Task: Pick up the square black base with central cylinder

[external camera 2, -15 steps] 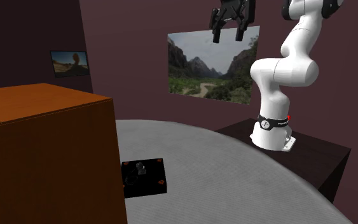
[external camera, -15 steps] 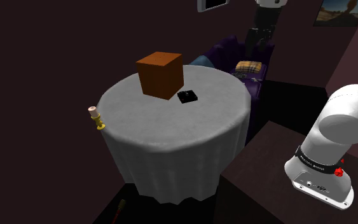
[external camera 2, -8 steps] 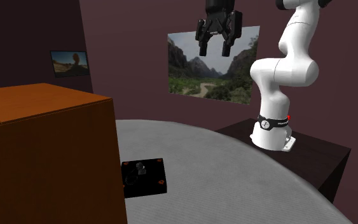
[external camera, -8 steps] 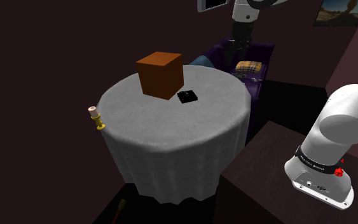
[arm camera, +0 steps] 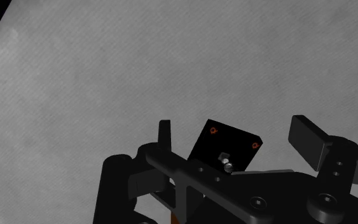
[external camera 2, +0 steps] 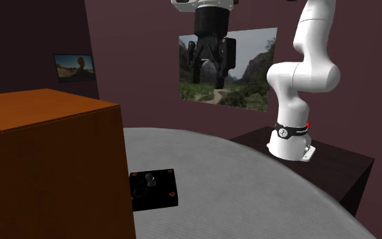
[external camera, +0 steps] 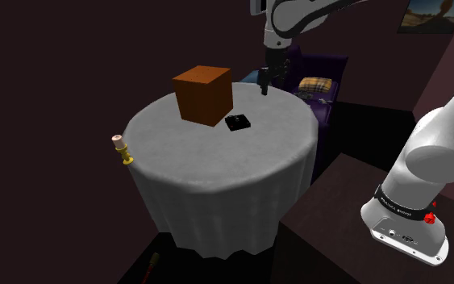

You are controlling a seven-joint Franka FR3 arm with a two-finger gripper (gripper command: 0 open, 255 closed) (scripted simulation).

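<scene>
Gripper (external camera 2: 208, 80) spread wide and empty, hung high above the round grey-clothed table (external camera: 217, 165), black square base (external camera: 238, 123) with a small central peg lay flat on the cloth, just beside a big brown box (external camera: 204, 93), well below the gripper

A dim living room in a home. A round table (external camera: 217, 161) stands draped in a long grey cloth. Just behind the table is a purple sofa (external camera: 327, 66) with a plaid cushion (external camera: 316, 85) on it. The walls (external camera 2: 135, 68) around the table are dark maroon and hung with framed pictures: a large mountain landscape (external camera 2: 250, 81), a smaller landscape (external camera 2: 74, 66), and a third picture (external camera: 431, 14) high up, well beyond the table.
</scene>
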